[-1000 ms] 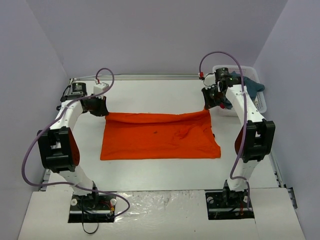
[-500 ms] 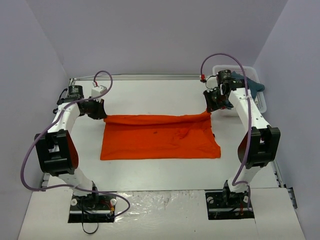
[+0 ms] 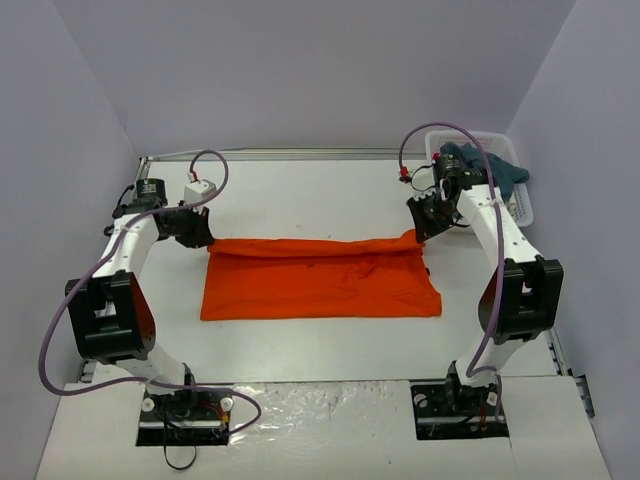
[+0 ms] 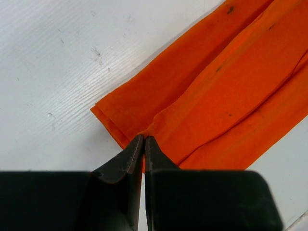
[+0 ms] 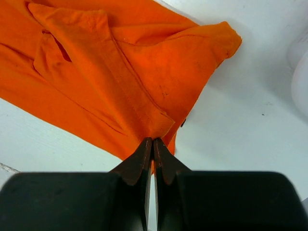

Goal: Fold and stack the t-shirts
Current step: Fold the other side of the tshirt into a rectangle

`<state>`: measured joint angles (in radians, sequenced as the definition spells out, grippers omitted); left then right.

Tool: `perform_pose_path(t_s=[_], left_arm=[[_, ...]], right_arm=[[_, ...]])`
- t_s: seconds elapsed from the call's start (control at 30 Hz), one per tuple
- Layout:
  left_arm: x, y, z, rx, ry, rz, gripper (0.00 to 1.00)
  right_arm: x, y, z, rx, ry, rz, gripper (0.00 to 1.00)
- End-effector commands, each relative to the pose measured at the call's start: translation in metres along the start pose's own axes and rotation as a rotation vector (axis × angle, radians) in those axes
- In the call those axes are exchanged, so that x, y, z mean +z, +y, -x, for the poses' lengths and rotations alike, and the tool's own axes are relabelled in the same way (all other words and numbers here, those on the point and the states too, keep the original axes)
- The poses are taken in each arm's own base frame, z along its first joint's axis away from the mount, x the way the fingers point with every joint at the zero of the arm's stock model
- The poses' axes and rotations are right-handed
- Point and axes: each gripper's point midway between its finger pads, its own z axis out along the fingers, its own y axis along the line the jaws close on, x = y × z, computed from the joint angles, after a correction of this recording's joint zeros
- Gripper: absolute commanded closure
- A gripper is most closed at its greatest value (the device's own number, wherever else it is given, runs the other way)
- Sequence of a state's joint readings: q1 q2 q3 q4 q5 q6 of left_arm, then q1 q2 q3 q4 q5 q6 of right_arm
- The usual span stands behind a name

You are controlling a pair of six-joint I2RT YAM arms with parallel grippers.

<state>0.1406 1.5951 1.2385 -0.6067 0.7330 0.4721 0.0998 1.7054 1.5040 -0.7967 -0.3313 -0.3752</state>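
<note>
The orange t-shirt lies spread across the middle of the white tabletop, a fold of cloth running along its far edge. The left pincer is pinching the t-shirt's far-left corner. The right pincer is pinching its far-right corner. Beyond that far-right corner, the teal t-shirt drapes over the white basket.
</note>
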Motion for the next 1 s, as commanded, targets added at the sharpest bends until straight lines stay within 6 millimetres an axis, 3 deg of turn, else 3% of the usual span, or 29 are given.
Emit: perform_pose_path(t_s=[0.0, 0.47, 0.57, 0.6, 0.7, 0.8, 0.97], left_arm=[[-0.015, -0.008, 0.004, 0.054, -0.028, -0.003, 0.98], [-0.004, -0.015, -0.021, 0.094, 0.017, -0.056, 0.97], [0.000, -0.017, -0.029, 0.108, 0.041, -0.086, 0.93], [0.000, -0.021, -0.034, 0.125, 0.059, -0.107, 0.91], [0.002, -0.032, -0.050, 0.116, 0.116, -0.198, 0.81], [0.002, -0.043, -0.064, 0.116, 0.177, -0.296, 0.73], [-0.007, -0.054, -0.062, 0.134, 0.178, -0.349, 0.69]], right_arm=[[-0.016, 0.013, -0.013, -0.031, 0.010, 0.024, 1.00], [0.006, 0.025, -0.050, -0.062, 0.141, 0.072, 1.00], [0.014, 0.028, -0.058, -0.069, 0.178, 0.089, 1.00], [0.018, 0.030, -0.062, -0.069, 0.196, 0.098, 0.86], [0.028, 0.037, -0.071, -0.082, 0.242, 0.126, 0.63], [0.035, 0.041, -0.073, -0.091, 0.270, 0.135, 0.60], [0.030, 0.042, -0.061, -0.107, 0.244, 0.132, 0.58]])
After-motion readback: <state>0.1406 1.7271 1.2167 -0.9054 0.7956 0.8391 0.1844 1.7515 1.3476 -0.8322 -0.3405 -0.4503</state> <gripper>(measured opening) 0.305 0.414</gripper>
